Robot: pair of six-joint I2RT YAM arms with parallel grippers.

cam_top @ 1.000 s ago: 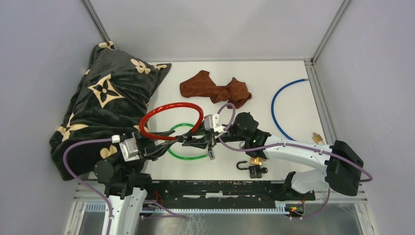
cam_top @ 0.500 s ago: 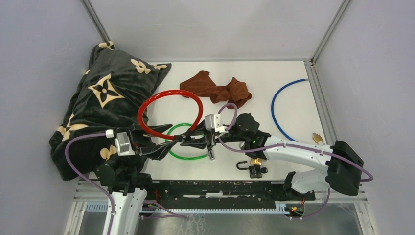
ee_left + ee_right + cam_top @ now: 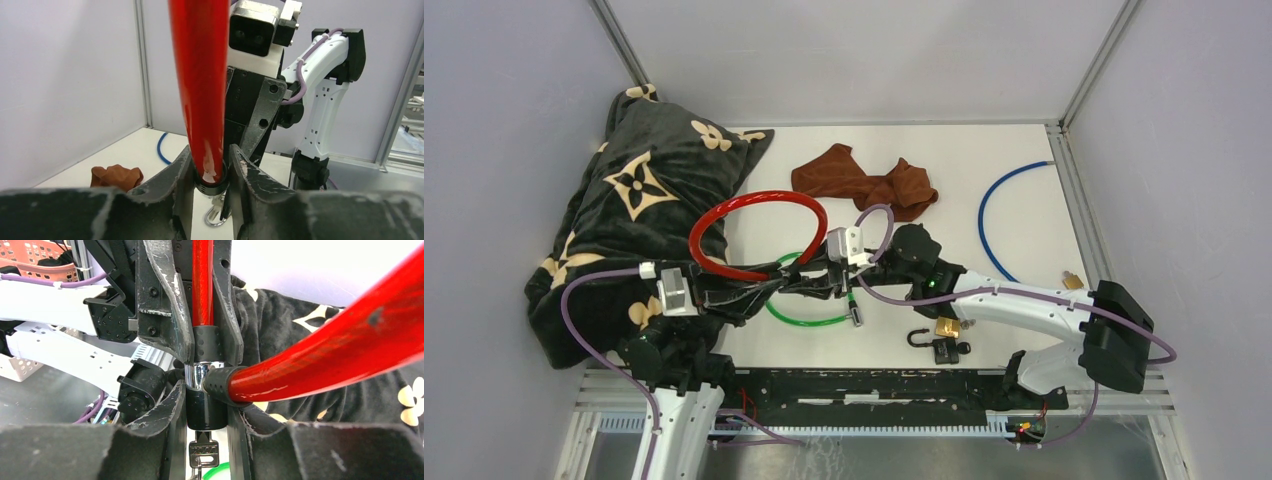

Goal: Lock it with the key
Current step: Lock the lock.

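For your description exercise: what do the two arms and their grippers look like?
The left arm and right arm have white links, black joints and purple cables; the right shows a green light. The left gripper and right gripper have black, scuffed fingers.

We are looking into a robotics lab cell: grey panel walls [image 3: 854, 60], an aluminium frame post [image 3: 619, 42] and a white worktop [image 3: 954, 150].

Glossy red looped cable lock [image 3: 769, 195], loop lying toward ten o'clock; a small silver key [image 3: 203, 452] apparently sits in its black barrel [image 3: 202, 412].
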